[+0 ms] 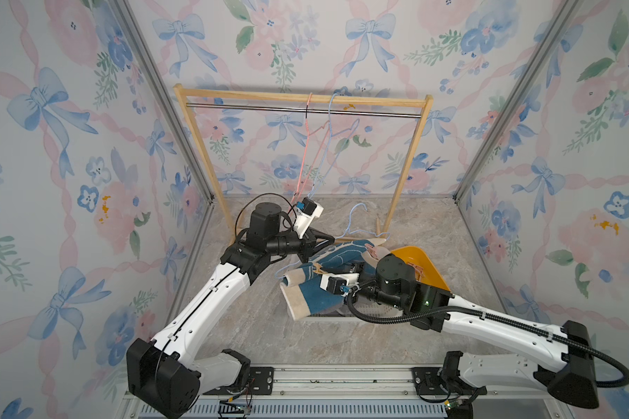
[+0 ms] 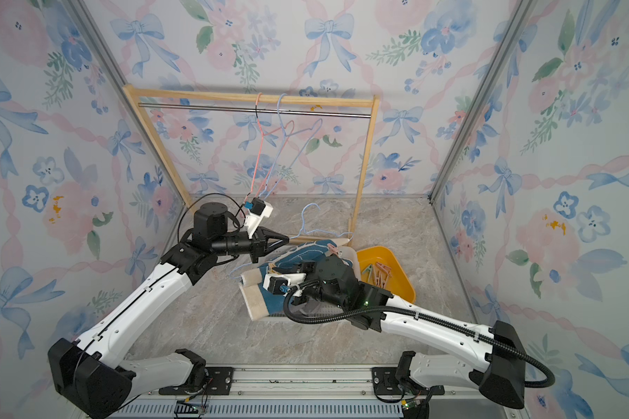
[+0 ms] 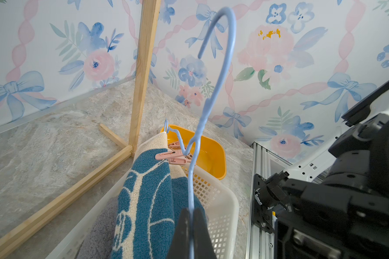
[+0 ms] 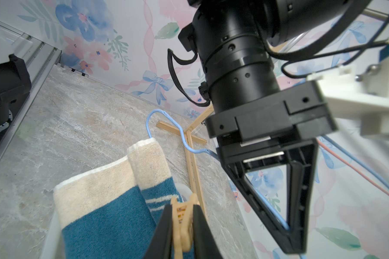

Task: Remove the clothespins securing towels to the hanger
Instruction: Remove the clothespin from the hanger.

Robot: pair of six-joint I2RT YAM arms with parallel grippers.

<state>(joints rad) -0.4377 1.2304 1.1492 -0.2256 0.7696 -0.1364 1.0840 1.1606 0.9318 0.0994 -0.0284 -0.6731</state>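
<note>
- With left end effector point(image 3: 190, 213), clamped tight on blue hanger point(image 3: 212, 89) wire.
- Further along that wire, pink clothespin point(image 3: 171, 157) clipped on dark blue towel point(image 3: 144, 201), apart from it.
- With right end effector point(image 4: 183, 215), pinching tan clothespin point(image 4: 182, 224) on the towel's edge.

The towel point(image 3: 144, 197) is looped terry cloth, nubbly and matt, blue pile with a cream border. The grey towel point(image 3: 101, 231) looks like the same soft terry. The hanger point(image 3: 208, 103) is thin wire in a smooth pale-blue coating with a slight sheen. The pink peg point(image 3: 171, 156) and tan peg point(image 4: 182, 224) are smooth moulded plastic, faintly shiny.

The rack point(image 3: 142, 67) is bare pale wood, matt, with its grain showing. The rod point(image 1: 305, 110) under the rack's top bar is polished metal. Beside the rack's foot, the bin point(image 3: 213, 154) is glossy yellow plastic and the basket point(image 3: 225, 201) is milky perforated plastic. The floor point(image 3: 54, 139) under the rack looks like smooth veined stone with a low sheen. The left gripper point(image 3: 191, 210) is matt black plastic.
</note>
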